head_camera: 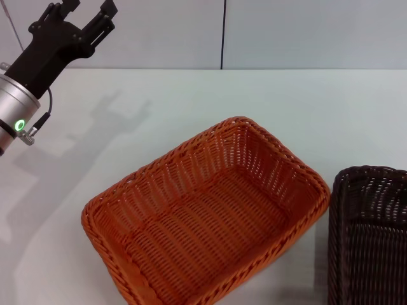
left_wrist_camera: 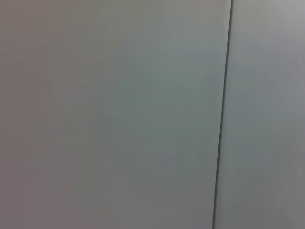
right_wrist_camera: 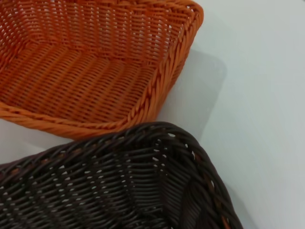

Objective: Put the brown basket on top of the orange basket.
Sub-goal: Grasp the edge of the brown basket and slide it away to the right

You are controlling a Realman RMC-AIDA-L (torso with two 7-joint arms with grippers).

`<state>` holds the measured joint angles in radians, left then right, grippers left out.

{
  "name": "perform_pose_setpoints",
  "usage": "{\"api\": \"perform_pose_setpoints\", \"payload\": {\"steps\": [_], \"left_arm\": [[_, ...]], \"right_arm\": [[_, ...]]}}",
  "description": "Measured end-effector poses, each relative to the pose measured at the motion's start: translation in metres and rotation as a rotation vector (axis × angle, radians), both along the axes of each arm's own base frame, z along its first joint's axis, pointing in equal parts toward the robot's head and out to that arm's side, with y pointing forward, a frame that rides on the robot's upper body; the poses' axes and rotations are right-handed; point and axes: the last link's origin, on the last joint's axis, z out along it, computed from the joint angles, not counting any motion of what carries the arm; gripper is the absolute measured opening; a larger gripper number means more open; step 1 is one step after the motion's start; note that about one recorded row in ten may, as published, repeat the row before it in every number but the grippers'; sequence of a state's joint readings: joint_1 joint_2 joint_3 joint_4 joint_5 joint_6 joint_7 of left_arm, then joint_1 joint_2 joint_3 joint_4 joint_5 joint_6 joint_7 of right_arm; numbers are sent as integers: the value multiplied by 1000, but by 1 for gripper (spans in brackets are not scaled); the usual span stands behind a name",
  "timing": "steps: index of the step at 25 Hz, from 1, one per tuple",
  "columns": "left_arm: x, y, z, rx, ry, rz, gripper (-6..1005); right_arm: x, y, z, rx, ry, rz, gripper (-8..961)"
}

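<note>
You're seeing the orange basket [head_camera: 210,216] sitting beside the brown basket [head_camera: 372,235], while the left gripper [head_camera: 86,11] is hovering, fingers apart.

Head camera looking down on the white table [head_camera: 191,114], left wrist facing bare wall [left_wrist_camera: 119,114], right wrist close over both baskets, shared with head

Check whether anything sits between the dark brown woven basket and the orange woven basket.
Nothing visible does. The dark brown woven basket stands beside the empty orange woven basket, with only bare white table between them.
</note>
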<state>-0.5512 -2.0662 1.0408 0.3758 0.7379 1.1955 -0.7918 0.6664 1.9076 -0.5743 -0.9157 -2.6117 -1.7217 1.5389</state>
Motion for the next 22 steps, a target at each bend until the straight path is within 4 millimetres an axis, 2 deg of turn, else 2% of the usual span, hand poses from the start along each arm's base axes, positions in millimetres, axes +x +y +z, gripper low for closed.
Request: {"api": "perform_pose_setpoints", "payload": {"steps": [4, 16, 22], "left_arm": [[-3, -2, 0, 0, -3, 7, 814], [-9, -6, 3, 4, -13, 16, 814], [-10, -7, 3, 6, -14, 20, 813]], "right_arm": [[-1, 1, 0, -7, -7, -3, 238], [-1, -1, 3, -7, -12, -16, 220], [-7, -13, 11, -23, 75, 14, 215]]}}
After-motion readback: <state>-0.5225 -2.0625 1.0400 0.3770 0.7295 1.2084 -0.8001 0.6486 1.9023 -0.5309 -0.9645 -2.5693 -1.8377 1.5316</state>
